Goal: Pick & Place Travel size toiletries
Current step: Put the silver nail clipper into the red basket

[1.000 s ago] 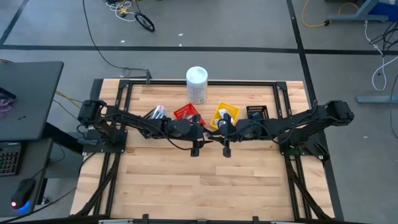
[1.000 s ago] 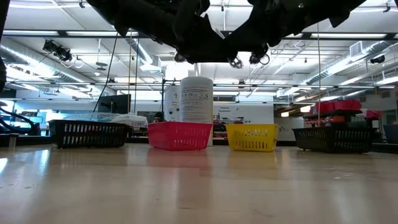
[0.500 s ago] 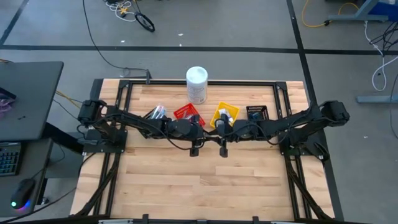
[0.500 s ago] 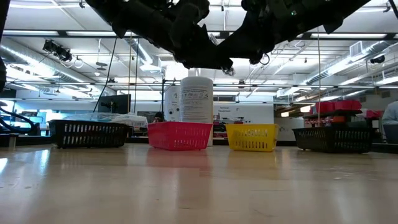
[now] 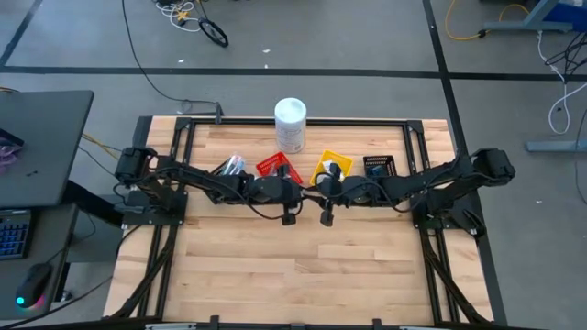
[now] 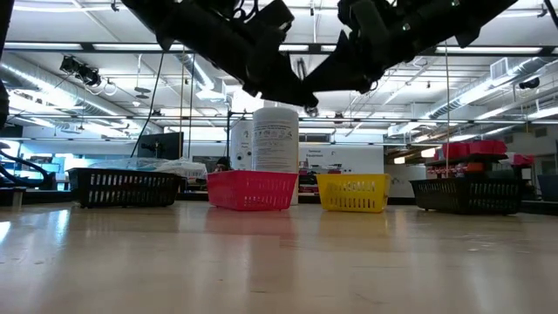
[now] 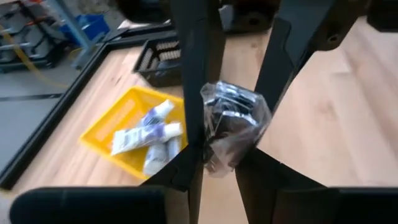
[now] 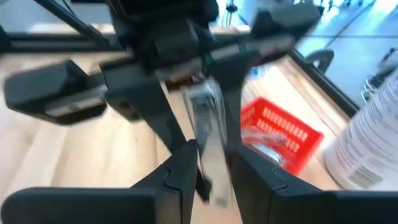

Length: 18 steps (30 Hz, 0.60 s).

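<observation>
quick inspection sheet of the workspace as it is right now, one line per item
surface: wooden table, bins along its far side
job's things: clear-wrapped packet held in the air; tubes in the yellow bin
clutter: white canister, red bin, black bin
grippers: left gripper, jaws closed on the packet; right gripper at the same packet, mid-table
cables: loose cables on the floor beyond the table
surroundings: dark desk beside the left arm; open workshop behind

Grey concrete floor (image 5: 321,37), loose cables (image 5: 188,14); black desk (image 5: 41,142); ceiling strip lights (image 6: 488,87).
</observation>
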Each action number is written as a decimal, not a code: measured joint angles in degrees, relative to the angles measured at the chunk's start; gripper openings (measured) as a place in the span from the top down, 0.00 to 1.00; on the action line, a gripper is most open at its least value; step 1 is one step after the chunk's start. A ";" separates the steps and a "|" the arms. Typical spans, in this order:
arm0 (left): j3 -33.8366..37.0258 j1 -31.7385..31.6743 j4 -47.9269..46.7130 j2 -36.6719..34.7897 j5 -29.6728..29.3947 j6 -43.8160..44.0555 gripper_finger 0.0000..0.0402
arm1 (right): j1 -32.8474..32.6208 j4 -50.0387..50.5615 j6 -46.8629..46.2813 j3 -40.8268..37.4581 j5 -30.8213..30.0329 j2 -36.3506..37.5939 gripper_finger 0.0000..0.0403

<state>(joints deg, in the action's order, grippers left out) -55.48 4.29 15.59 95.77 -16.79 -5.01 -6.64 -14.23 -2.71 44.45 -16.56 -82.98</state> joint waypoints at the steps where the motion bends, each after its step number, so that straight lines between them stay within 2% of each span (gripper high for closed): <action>1: 0.01 0.00 -0.67 0.00 -1.18 0.04 0.78 | 0.05 0.36 0.01 -0.07 -0.07 -0.03 0.74; 5: 0.00 -0.22 -4.22 -0.02 -5.71 0.15 0.79 | 0.16 1.82 -0.37 -0.18 -0.32 -0.07 0.74; 9: 0.00 -1.51 -7.11 -0.02 -7.56 1.95 0.80 | 0.57 2.47 -2.77 -0.18 -1.28 -0.07 0.74; 15: 0.02 -4.18 -15.02 -0.02 -14.18 9.58 0.79 | 0.68 5.11 -3.93 -0.18 -1.42 -0.07 0.74; 18: 0.04 -6.41 -20.28 -0.02 -15.16 14.45 0.80 | 0.66 5.26 -3.93 -0.18 -1.40 -0.07 0.74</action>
<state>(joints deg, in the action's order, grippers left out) -55.44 -2.11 -4.69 95.74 -31.95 9.44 -5.98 -8.97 -6.63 44.27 -17.96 -83.05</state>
